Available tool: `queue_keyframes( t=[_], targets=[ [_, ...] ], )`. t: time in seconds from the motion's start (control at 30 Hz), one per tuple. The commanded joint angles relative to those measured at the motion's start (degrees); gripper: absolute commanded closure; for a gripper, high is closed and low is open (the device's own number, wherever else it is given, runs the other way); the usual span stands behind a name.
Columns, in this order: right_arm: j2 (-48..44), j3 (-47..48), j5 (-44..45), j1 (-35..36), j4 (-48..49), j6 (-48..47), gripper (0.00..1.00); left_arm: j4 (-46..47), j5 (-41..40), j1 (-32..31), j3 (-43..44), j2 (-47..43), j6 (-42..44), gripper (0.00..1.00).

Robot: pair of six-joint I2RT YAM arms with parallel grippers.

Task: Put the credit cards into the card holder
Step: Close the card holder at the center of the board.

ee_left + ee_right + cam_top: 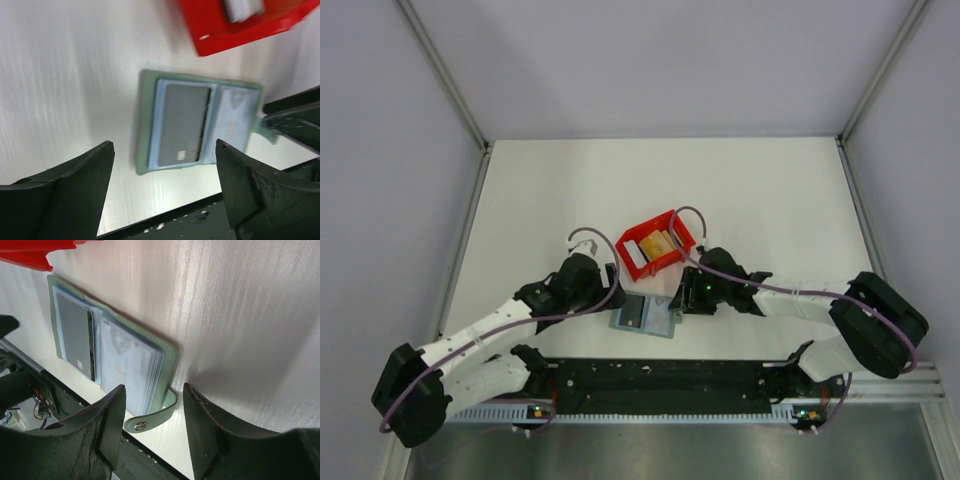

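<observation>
Bright even light, blurred left-wrist view

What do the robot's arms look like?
The left arm and right arm are white with chunky black joints. A purple cable loops along each. The left tool and right tool each have two dark, wedge-shaped fingers, slightly scuffed.

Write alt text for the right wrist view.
An open grey-green card holder lies flat on the white table, a grey card in its left sleeve. The open right tool frames its snap strap; a corner of the red bin shows top left.
</observation>
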Motion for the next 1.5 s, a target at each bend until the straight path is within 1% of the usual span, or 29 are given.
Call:
queue_keyframes(
  t=[0.0,0.07,0.13,0.23,0.33,0.43,0.47,0.53,0.57,0.7,0.73,0.8,0.93,1.0,1.13,1.23,1.3,1.47],
  targets=[
    [0.1,0.7,0.4,-0.4,-0.1,-1.0,0.50,1.6,1.5,1.0,-4.1,2.8,-2.1,0.14],
    [0.3,0.6,0.1,-0.4,0.0,-1.1,0.50,4.1,2.4,1.2,-5.2,4.4,-2.8,0.14],
    [0.5,0.6,-0.2,-0.4,0.3,-1.1,0.50,6.9,6.4,1.2,-6.7,5.2,-3.5,0.14],
    [0.9,0.6,-0.5,-0.4,0.5,-1.1,0.50,13.2,9.8,1.3,-9.4,5.3,-4.4,0.14],
    [1.7,0.6,-1.0,-0.4,1.0,-1.0,0.50,17.7,12.8,1.3,-11.2,5.4,-5.1,0.16],
    [2.4,0.6,-1.4,-0.4,1.5,-1.0,0.50,21.2,15.1,1.3,-12.2,5.6,-5.8,0.22],
    [2.7,0.5,-1.6,-0.3,1.7,-0.9,0.50,21.3,15.5,1.3,-12.3,5.8,-5.9,0.23],
    [3.1,0.5,-2.0,-0.4,2.1,-0.9,0.50,21.3,16.1,1.3,-11.9,5.9,-6.1,0.30],
    [3.3,0.5,-2.1,-0.4,2.3,-0.8,0.50,21.3,16.3,1.3,-11.6,5.8,-6.0,0.30],
    [3.6,0.4,-2.4,-0.4,2.5,-0.8,0.50,21.3,17.5,1.3,-9.5,5.5,-5.7,0.39],
    [3.6,0.4,-2.4,-0.4,2.5,-0.7,0.50,23.2,18.0,1.2,-8.9,5.7,-5.5,0.41],
    [3.5,0.4,-2.4,-0.4,2.6,-0.6,0.50,23.5,19.0,1.3,-7.5,5.7,-5.2,0.45],
    [2.6,0.2,-1.4,-0.4,1.8,-0.6,0.50,22.0,18.4,1.3,-5.0,5.4,-4.7,0.53],
    [2.2,0.1,-1.2,-0.4,1.8,-0.7,0.50,19.7,18.1,1.2,-3.9,5.3,-4.1,0.59],
    [1.8,-0.4,-1.1,-0.5,2.2,-0.4,0.50,19.2,18.9,1.3,-2.9,5.6,-3.2,0.65],
    [1.4,-0.6,-1.0,-0.5,2.5,-0.2,0.50,21.2,21.6,1.1,-2.4,7.3,-2.7,0.66],
    [1.4,-0.7,-1.0,-0.4,2.5,-0.2,0.50,24.0,23.8,0.9,-2.4,9.4,-2.9,0.68],
    [-0.1,-1.5,0.2,-0.4,2.7,0.2,0.50,29.3,27.1,-1.7,-2.3,15.0,-4.2,0.69]
  ],
)
